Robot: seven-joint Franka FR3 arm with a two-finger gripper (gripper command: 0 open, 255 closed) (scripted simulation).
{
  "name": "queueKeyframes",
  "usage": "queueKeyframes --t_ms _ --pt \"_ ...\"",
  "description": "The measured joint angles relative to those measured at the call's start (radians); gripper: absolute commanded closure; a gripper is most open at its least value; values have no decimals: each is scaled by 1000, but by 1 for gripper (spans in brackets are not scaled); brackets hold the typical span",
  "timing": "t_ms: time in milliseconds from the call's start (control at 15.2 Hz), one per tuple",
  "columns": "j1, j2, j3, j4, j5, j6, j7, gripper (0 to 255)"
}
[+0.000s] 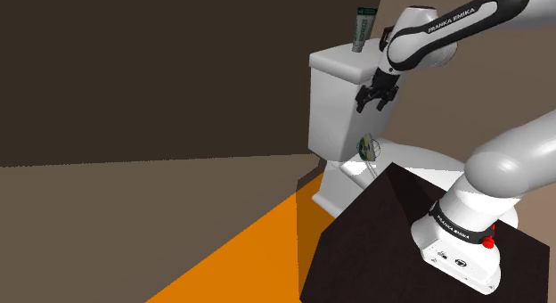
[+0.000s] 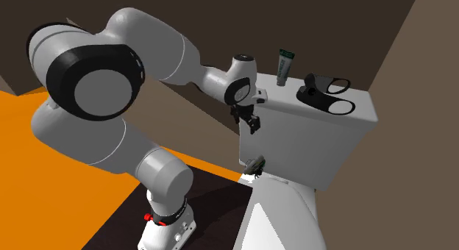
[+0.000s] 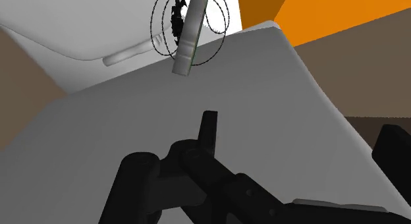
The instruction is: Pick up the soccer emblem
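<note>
- In the shoulder view, orange floor lies at lower left.
- The white toilet tank stands at centre, with a green-grey tube upright on its lid at upper centre.
- The soccer emblem stands on edge on the toilet's lid at the tank's foot, right of centre.
- The fingers hang before the tank's face, above the emblem and apart from it. They are spread and grip nothing.
- The dark stand sits at lower right.

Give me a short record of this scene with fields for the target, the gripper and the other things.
target: soccer emblem, on the toilet at the foot of the tank
gripper: open, in front of the tank, above the emblem, not touching it
on tank lid: tube, upright; bulky black object with two loops, rising off the lid
</note>
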Motion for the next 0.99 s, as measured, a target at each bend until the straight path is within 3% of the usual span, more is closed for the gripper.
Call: queueKeyframes --t_ms 462,594,726,990 --pt "-44 210 -73 -16 35 138 -46 0" --pt "-48 295 -91 -1 72 163 -49 0" --pt "-58 376 -118 9 120 246 -91 0" --pt "-56 433 -123 6 182 312 -137 0"
